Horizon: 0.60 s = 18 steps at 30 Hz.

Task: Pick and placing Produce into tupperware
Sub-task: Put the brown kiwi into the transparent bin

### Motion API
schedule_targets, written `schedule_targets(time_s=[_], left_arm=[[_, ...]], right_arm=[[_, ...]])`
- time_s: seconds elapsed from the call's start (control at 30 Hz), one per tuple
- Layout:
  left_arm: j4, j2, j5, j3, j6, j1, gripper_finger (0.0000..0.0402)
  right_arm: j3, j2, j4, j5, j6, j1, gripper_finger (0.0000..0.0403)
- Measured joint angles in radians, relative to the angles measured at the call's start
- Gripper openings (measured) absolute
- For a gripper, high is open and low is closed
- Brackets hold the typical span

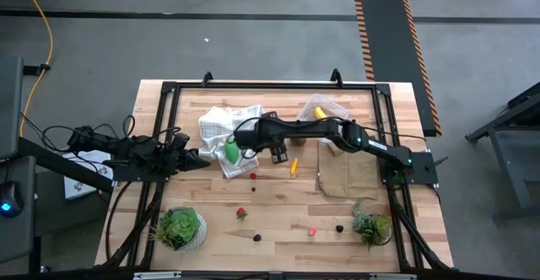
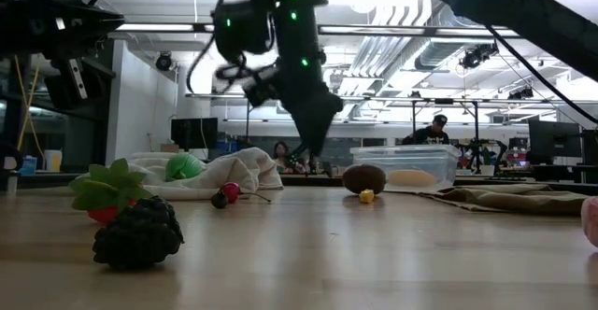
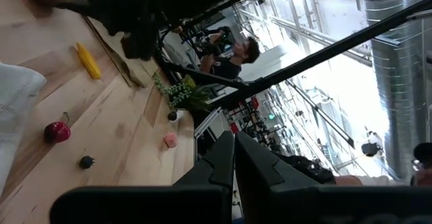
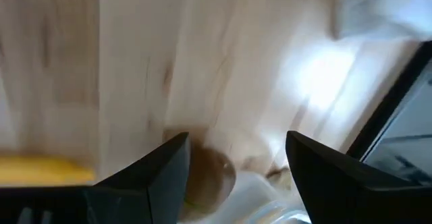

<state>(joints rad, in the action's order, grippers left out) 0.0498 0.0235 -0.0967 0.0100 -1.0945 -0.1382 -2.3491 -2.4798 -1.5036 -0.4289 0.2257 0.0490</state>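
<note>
My right gripper [image 1: 275,150] reaches in from the table's right and hangs open, fingers slanting down, between the white checked cloth [image 1: 221,126] and the brown kiwi ball [image 2: 364,177]. In its wrist view the kiwi [image 4: 210,177] shows low between the open fingers [image 4: 236,143]. The green oval [image 1: 230,150] lies on the cloth. The clear tupperware [image 1: 323,110] sits toward the far edge with the yellow banana [image 1: 321,112] inside. An orange-yellow piece [image 1: 294,166] and small berries [image 1: 253,176] lie on the wood. My left gripper [image 1: 201,158] waits shut at the cloth's left side.
Two potted plants [image 1: 180,227] [image 1: 371,225] stand near the near edge. A flat brown cloth [image 1: 346,175] lies right of centre. A strawberry [image 1: 241,213], dark berries [image 1: 257,237] [image 1: 339,228] and a pink piece [image 1: 311,229] are scattered on the near half. Black rails [image 1: 270,84] frame the table.
</note>
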Motion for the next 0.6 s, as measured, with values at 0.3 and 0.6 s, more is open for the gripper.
schedule_targets(time_s=[0.3, 0.6], left_arm=[[0.000, 0.000, 0.000, 0.000, 0.000, 0.000, 0.0003], [0.000, 0.000, 0.000, 0.000, 0.000, 0.000, 0.0003]], right_arm=[[-0.003, 0.052, -0.039, 0.153, -0.179, -0.002, 0.0231], [-0.007, 0.173, -0.041, 0.166, -0.341, 0.040, 0.0202]])
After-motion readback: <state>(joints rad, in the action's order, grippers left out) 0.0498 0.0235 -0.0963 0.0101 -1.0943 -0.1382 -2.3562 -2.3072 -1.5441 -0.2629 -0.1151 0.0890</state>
